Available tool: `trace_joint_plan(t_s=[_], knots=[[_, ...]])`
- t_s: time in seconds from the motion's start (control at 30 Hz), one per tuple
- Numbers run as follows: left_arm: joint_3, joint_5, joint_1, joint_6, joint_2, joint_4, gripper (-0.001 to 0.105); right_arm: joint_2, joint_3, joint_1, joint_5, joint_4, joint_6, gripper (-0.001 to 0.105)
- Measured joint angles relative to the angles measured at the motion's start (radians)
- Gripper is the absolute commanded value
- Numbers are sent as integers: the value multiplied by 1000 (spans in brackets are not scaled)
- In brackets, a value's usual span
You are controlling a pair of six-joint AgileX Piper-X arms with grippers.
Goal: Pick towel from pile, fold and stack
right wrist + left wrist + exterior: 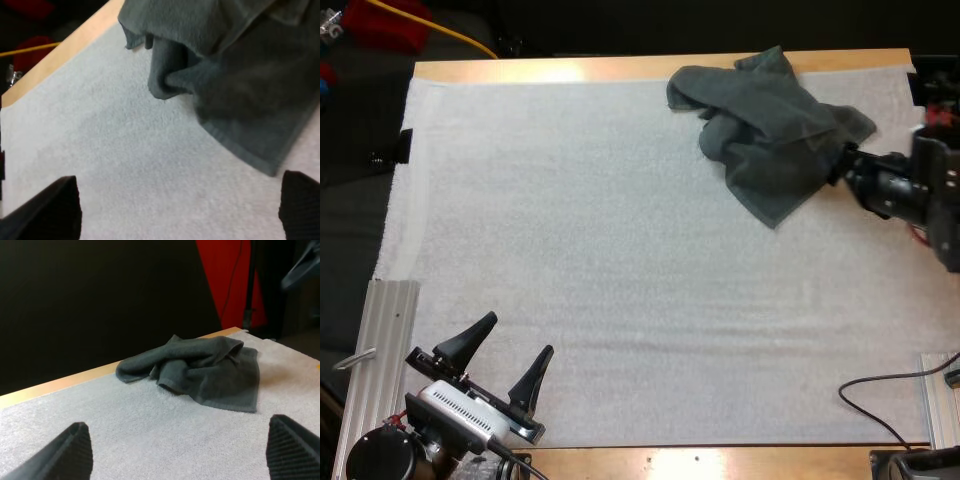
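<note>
A dark grey-green towel (770, 130) lies crumpled at the far right of the white mat (620, 260), one flat flap reaching toward the mat's middle. My right gripper (842, 165) sits at the towel's right edge. In the right wrist view its fingers stand apart, open (175, 185), over bare mat just short of the towel's (240, 75) hem. My left gripper (518, 335) rests open near the front left of the mat, far from the towel. From the left wrist, the towel (200, 370) lies well beyond my open left gripper (180, 432).
Aluminium rails flank the mat at the front left (390, 340) and front right (940, 405). A black cable (870, 395) loops onto the mat's front right corner. The table's wooden far edge (570, 68) runs just behind the towel.
</note>
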Motion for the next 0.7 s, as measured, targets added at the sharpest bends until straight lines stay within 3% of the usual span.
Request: trace_joint_plan(t_s=[0.4,0.7], knots=[[0,0,0,0,0,0,69,208,0,7,8,-243,205,78],[0,8,0,0,0,30,69,351,0,7,43,-393,279,78]])
